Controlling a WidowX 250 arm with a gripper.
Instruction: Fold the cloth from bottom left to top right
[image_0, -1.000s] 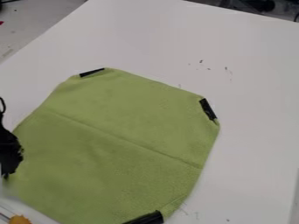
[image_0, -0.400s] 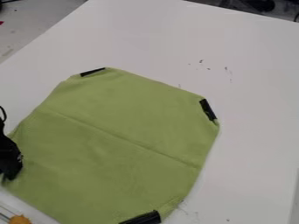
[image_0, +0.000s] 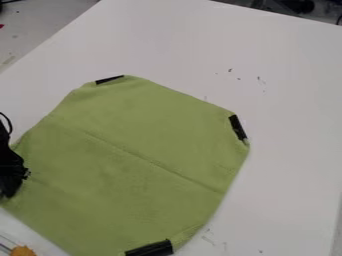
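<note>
Three black strips (image_0: 238, 127) sit at corners of your green cloth (image_0: 147, 130), which lies spread on the white tabletop (image_0: 287, 110), with a crease (image_0: 153, 163) slanting across it. You have the gripper (image_0: 9, 189) at the view's left edge, at the cloth's left side; you cannot tell whether its claw is apart, together or clamped on the fabric. An orange object (image_0: 23, 251) is at your lower left.

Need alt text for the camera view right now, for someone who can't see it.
Green cloth spread on a white table, a crease running diagonally across it, black strips at its top-left, right and bottom corners. The robot's black claw is at the left edge, over the cloth's left side. An orange object shows at bottom left.
</note>
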